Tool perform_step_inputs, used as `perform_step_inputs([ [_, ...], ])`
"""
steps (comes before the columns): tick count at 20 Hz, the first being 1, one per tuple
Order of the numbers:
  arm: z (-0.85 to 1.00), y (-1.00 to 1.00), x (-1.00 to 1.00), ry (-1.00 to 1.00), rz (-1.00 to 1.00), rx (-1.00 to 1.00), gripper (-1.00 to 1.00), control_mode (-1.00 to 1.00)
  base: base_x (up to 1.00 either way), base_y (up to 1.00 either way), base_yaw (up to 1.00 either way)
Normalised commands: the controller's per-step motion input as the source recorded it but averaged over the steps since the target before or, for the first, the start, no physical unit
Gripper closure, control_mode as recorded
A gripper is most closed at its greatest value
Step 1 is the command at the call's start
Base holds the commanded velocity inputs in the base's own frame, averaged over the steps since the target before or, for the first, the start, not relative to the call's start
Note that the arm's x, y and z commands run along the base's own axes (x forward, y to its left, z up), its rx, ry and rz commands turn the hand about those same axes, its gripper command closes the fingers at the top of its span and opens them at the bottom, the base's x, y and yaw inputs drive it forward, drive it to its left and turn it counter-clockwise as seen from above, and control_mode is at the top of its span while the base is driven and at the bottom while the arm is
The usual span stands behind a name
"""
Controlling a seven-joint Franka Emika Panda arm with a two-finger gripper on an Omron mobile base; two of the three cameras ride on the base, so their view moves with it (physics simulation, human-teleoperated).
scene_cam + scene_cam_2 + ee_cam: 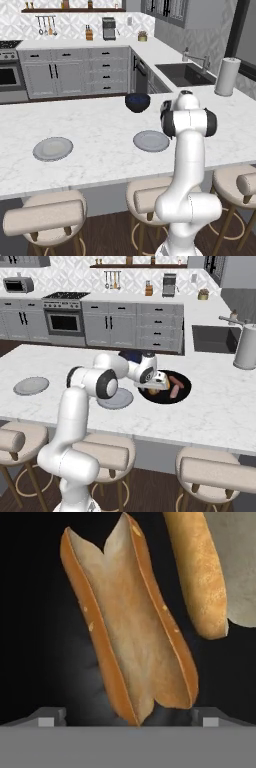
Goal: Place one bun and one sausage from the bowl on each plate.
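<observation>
Two grey plates [52,148] lay on the counter [100,135]. We saw the black bowl [184,392] holding sausages [174,392]. Our gripper [128,718] hung spread wide over a split bun [130,632], touching nothing; another bun [197,572] lay beside it.

The glossy black bowl [182,394] sits mid-counter, holding two reddish sausages [174,390] and two split golden buns [130,632]. Two grey plates [151,141] lie flat nearer the counter's front edge.
</observation>
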Motion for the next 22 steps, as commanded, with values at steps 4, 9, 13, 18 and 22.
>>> perform_step_inputs([
  [4, -0.06, 0.00, 0.25, -0.18, 0.00, 0.00, -1.00, -1.00, 0.00, 0.00, 0.00],
  [9, -0.01, 0.00, 0.22, -0.07, 0.00, 0.00, -1.00, -1.00, 0.00, 0.00, 0.00],
  [13, -0.07, 0.00, 0.09, -0.04, 0.00, 0.00, 1.00, -1.00, 0.00, 0.00, 0.00],
  [18, 0.00, 0.00, 0.13, -0.03, 0.00, 0.00, 1.00, -1.00, 0.00, 0.00, 0.00],
  [22, 0.08, 0.00, 0.00, 0.00, 0.00, 0.00, 1.00, -1.00, 0.00, 0.00, 0.00],
])
